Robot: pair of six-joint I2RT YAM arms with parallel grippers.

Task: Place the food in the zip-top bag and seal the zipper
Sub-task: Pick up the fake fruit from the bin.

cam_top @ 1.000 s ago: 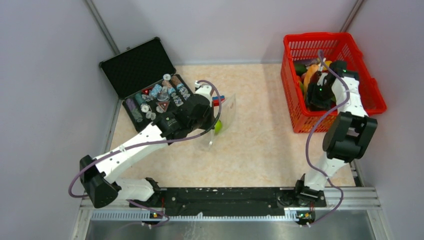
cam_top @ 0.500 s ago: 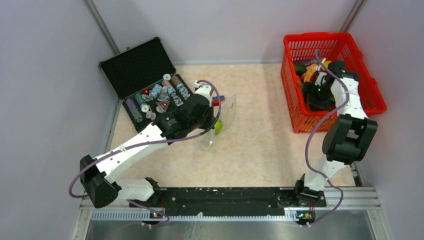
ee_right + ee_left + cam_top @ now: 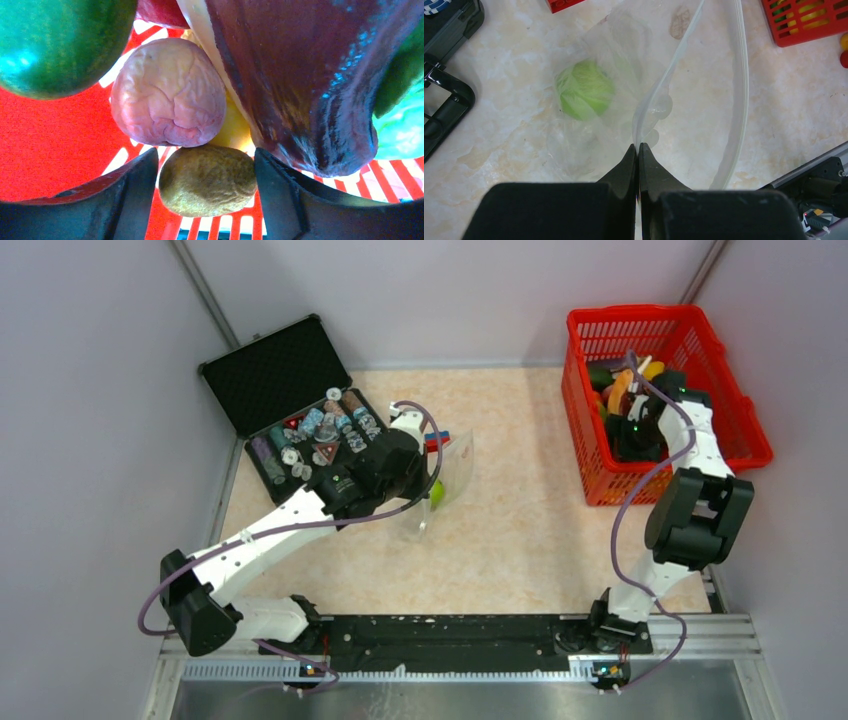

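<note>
The left gripper (image 3: 638, 150) clenches the clear crinkly plastic bag (image 3: 624, 55) at its edge; the right gripper (image 3: 205, 162), released, straddles a brownish oval toy (image 3: 207, 182).

White arms (image 3: 262, 532), black joints (image 3: 700, 512), seemingly purple cables (image 3: 640, 483)

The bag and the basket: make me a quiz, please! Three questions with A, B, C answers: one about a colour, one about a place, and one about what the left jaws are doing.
1. What colour is the basket? A blue, B red, C yellow.
2. Where is the green round fruit? A in the basket, B between the right jaws, C inside the clear bag.
3. The left jaws are: A wide open, B shut on the bag's edge, C holding the fruit.
Answers: 1 B, its mesh walls are red. 2 C, the fruit shows through the bag's plastic. 3 B, the left wrist view shows them closed with the bag's edge pinched between them.
</note>
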